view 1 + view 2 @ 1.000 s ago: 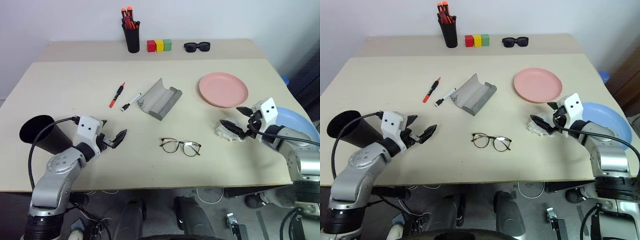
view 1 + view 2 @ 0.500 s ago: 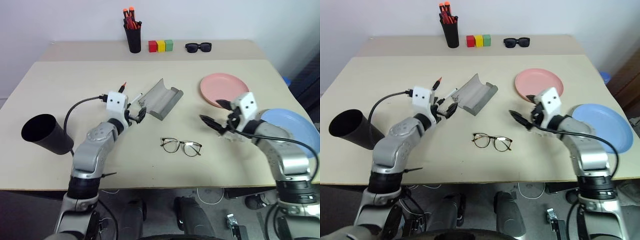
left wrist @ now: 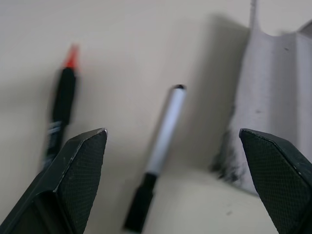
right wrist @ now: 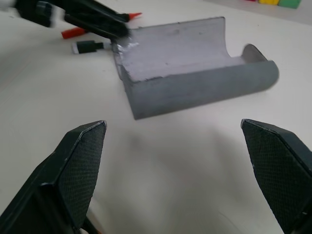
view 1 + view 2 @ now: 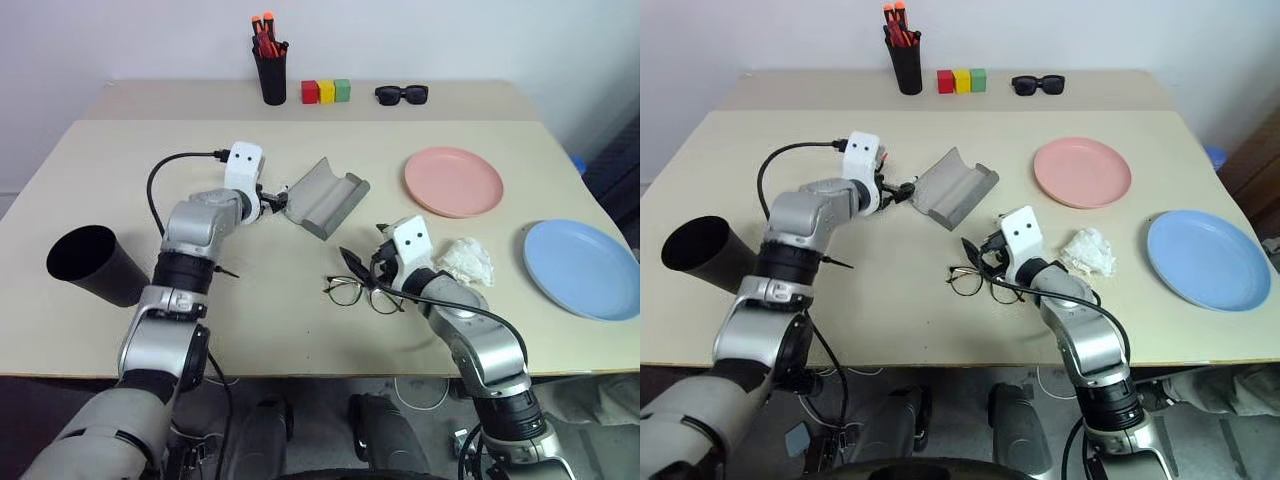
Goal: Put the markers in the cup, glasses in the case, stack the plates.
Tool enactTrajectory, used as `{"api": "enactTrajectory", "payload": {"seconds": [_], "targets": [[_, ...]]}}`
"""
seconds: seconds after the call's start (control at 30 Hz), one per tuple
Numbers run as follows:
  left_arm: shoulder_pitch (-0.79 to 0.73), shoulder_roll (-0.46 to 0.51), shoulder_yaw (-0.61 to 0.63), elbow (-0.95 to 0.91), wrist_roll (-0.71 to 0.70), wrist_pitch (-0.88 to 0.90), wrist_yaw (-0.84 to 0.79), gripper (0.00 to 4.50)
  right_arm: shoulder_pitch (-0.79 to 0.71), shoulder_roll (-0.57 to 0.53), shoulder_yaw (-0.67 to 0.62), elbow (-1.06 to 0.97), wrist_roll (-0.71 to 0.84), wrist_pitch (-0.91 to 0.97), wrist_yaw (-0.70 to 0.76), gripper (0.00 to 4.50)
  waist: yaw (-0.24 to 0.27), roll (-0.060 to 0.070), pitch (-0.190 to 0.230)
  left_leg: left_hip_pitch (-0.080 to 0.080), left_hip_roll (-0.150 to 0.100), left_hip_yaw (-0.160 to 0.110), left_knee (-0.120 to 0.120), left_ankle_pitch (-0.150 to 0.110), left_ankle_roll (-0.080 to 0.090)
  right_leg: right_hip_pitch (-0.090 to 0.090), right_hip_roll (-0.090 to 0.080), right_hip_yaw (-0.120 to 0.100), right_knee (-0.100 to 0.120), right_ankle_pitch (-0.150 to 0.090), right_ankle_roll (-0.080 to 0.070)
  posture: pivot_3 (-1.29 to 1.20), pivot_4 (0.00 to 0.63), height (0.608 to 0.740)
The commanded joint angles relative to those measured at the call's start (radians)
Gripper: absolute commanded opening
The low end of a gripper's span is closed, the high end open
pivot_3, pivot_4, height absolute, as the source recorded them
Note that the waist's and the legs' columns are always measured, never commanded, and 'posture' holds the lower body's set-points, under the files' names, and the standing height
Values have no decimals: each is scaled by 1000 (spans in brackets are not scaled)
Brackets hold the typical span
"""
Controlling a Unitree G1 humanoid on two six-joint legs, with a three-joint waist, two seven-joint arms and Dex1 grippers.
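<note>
On beige table, hovering spread left gripper over white marker; spread right gripper nearing glasses; next, pinching marker

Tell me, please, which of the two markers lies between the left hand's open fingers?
The white marker with black ends; the red marker lies off to one side, beyond a finger.

We see a beige table made of two surfaces: a near wide top and a narrower far section pushed against a plain white wall. A seam runs between the two tops. Light is even and soft, with faint shadows. At the right edge there's dark furniture beside the table. Below the front edge, a grey floor with loose white cable.
</note>
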State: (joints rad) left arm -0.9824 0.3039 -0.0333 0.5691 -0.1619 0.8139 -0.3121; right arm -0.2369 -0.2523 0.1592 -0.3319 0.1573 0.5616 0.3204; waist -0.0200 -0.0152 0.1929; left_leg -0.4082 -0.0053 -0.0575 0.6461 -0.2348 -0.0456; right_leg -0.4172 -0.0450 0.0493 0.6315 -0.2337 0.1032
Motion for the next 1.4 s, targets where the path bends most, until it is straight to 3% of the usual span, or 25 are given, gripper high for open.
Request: {"api": "enactTrajectory", "payload": {"seconds": [0.03,0.2,0.53,0.73,1.0,1.27,1.33,1.4], "targets": [[-84,16,-20,138,36,-69,-60,4458,-26,15,25,-17,-14,-31,6,4500,-1,0,0,0,0,0,0,0,0,0,0,0,0,0,0,0,150,740],[-143,48,-5,219,58,-142,-97,4458,-29,40,31,3,-23,-44,-5,4500,-1,0,0,-1,0,0,0,0,0,-1,0,0,1,0,0,0,150,740],[-83,116,210,-10,-82,-15,-84,4458,-42,79,32,23,-39,-59,-23,4500,0,0,0,-1,0,0,0,0,0,-2,0,0,1,0,0,0,150,740],[-49,157,92,19,-2,-12,-136,4458,-45,93,40,21,-44,-72,-23,4500,3,0,0,0,0,0,0,0,0,-2,0,0,2,0,0,0,150,740],[-107,88,-93,243,128,-162,-236,4458,-26,59,9,-48,-23,-55,-3,4500,4,0,0,-1,0,0,0,0,0,-2,0,0,2,0,0,0,150,740],[-188,26,-114,449,173,-209,-277,4458,28,-60,5,-170,18,-23,106,4500,4,-1,0,-1,0,0,1,0,0,-2,0,0,2,0,0,0,150,740],[-203,21,-94,486,165,-190,-275,3936,46,-77,15,-175,4,-27,106,4500,4,-1,0,-1,0,0,1,0,0,-1,0,0,2,0,0,0,150,740],[-214,15,-68,508,148,-167,-276,3091,61,-86,24,-178,-5,-33,106,4500,4,-1,0,-1,0,0,1,0,0,-1,0,0,2,0,1,0,150,740]]}}
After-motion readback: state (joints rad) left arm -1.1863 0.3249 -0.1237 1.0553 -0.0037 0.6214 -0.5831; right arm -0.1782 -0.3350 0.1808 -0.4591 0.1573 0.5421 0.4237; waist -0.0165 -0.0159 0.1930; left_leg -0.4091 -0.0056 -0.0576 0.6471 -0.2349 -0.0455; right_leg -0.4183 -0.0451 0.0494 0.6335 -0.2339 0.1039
